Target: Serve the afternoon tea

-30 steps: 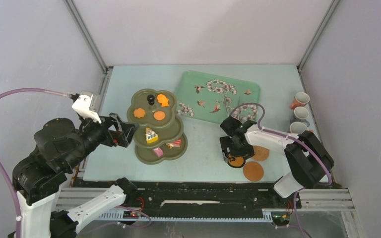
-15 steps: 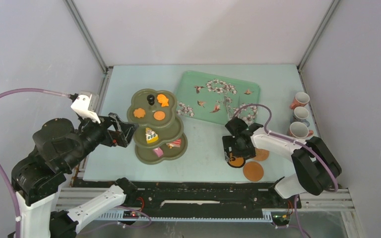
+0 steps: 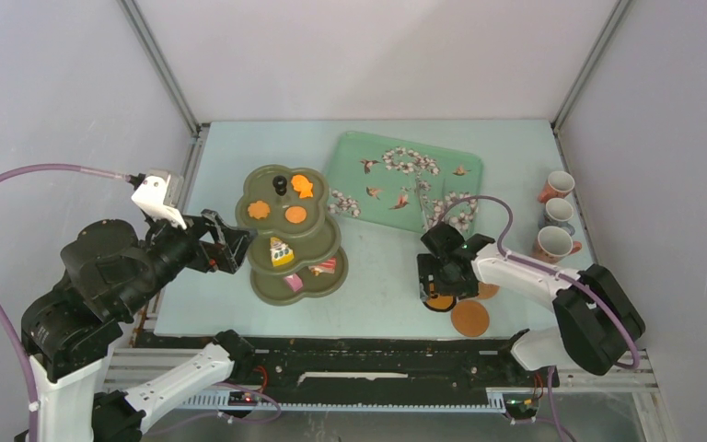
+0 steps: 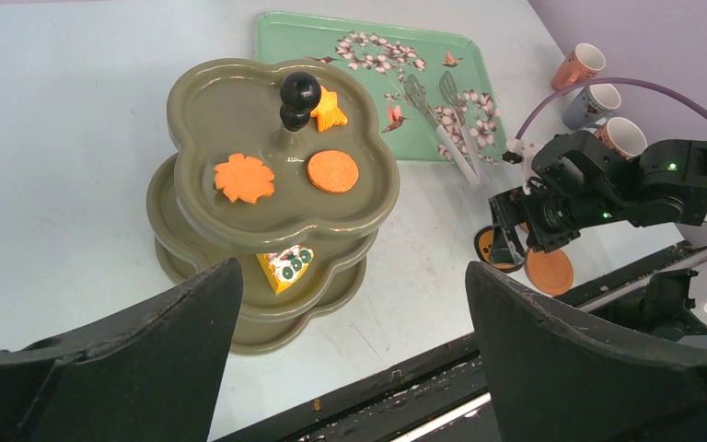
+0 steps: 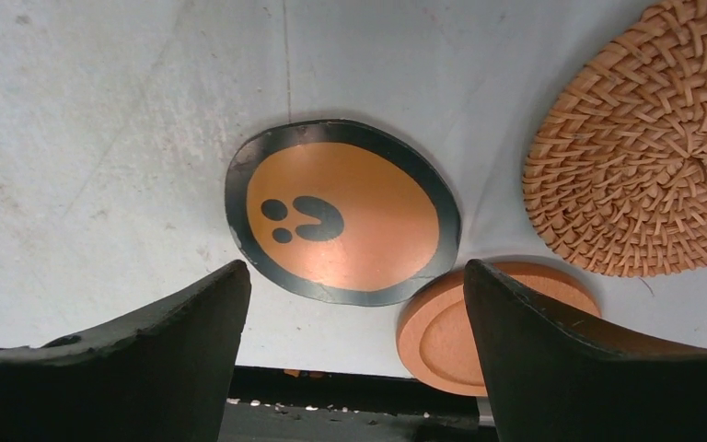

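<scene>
On the pale tabletop [image 3: 377, 276], seen from above, your right pincer [image 3: 434, 293] hangs over the black-rimmed coaster [image 3: 440, 304], with the cups [image 3: 557, 216] well apart. Left wrist: the left pincer [image 4: 350, 285] gapes empty before the stand [image 4: 276, 184]. Right wrist: its fingers [image 5: 129, 359] are spread, holding nothing. The plain coaster [image 5: 479, 327] sits against the black-rimmed one, so a closing pinch could drag both or skid off the thin edge.
</scene>
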`<state>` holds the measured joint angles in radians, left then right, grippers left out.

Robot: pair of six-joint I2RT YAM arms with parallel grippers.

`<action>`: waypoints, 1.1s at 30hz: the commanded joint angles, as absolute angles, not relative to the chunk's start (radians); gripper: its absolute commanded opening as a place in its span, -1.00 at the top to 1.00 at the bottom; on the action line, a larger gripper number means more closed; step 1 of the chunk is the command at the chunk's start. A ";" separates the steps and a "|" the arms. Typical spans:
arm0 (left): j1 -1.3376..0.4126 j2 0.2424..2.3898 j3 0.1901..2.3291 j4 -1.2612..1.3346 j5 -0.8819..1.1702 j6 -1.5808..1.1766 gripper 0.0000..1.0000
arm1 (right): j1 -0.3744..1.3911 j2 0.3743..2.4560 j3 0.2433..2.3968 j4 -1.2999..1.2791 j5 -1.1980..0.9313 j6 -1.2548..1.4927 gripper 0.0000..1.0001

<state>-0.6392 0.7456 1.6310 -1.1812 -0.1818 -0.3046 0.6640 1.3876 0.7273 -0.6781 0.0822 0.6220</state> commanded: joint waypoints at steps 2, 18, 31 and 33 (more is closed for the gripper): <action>-0.646 0.753 1.637 -1.157 -0.194 -0.288 -0.97 | 0.680 1.422 0.721 -0.669 0.125 0.643 -0.75; -0.646 0.757 1.643 -1.162 -0.193 -0.287 -0.97 | 0.789 1.641 0.871 -0.606 0.210 0.662 -0.44; -0.646 0.758 1.680 -1.189 -0.210 -0.285 -0.97 | 0.838 1.913 1.299 -0.698 0.258 0.649 -0.44; -0.646 0.753 1.682 -1.196 -0.219 -0.284 -0.97 | 0.834 1.840 1.299 -0.731 0.259 0.644 -0.50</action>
